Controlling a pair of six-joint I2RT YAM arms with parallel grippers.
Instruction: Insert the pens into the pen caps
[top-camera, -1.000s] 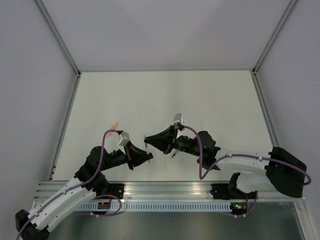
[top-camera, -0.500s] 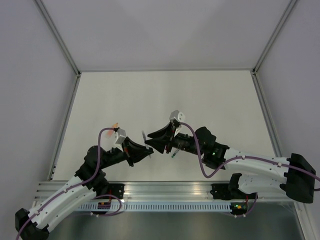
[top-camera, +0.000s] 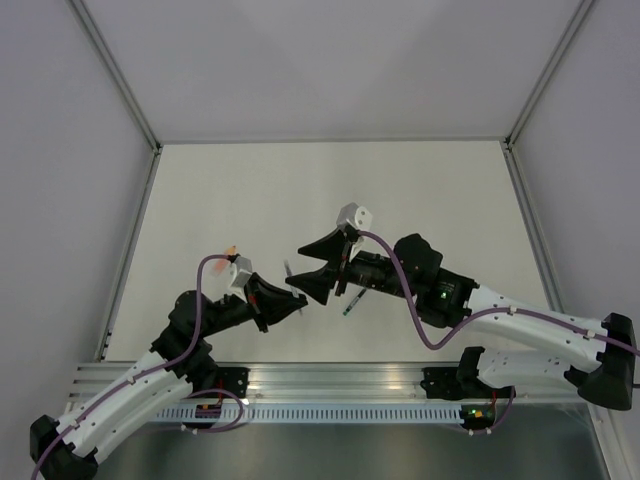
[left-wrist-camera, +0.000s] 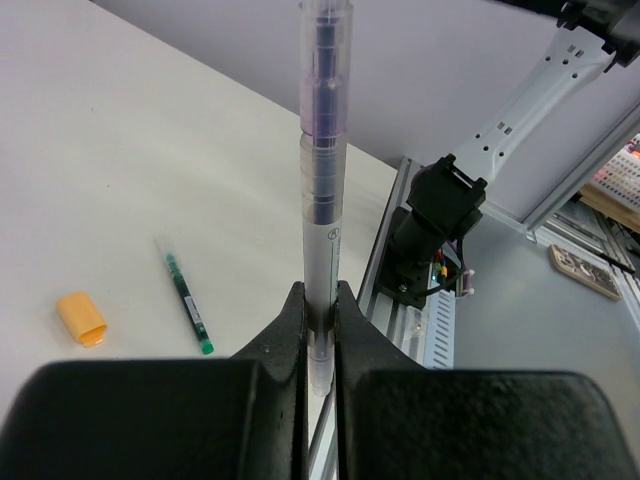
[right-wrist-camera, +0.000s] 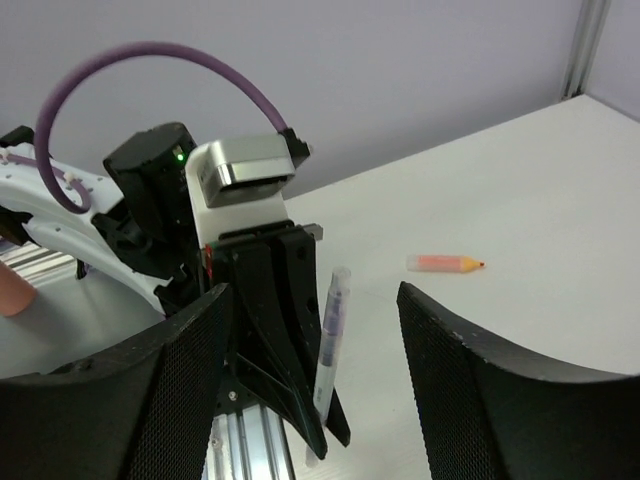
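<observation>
My left gripper (left-wrist-camera: 320, 300) is shut on the lower end of a grey-silver pen (left-wrist-camera: 322, 200), which stands upright. A pale clear pen cap (left-wrist-camera: 325, 60) sits over the pen's top end. My right gripper (right-wrist-camera: 315, 290) is open, its fingers wide on either side of that pen (right-wrist-camera: 332, 330) and not touching it. In the top view the right gripper (top-camera: 296, 268) faces the left gripper (top-camera: 295, 303). A dark pen with a green end (left-wrist-camera: 188, 305) and a bright orange cap (left-wrist-camera: 80, 318) lie on the table. An orange-ended pen (right-wrist-camera: 445, 263) lies farther off.
The white table (top-camera: 330, 190) is walled at the back and both sides. An aluminium rail (top-camera: 330, 385) with the arm bases runs along the near edge. The green-ended pen (top-camera: 350, 303) lies just beneath the right arm.
My right gripper has opened from shut and moved up. The left gripper has stayed shut on the pen and moved up a little.
</observation>
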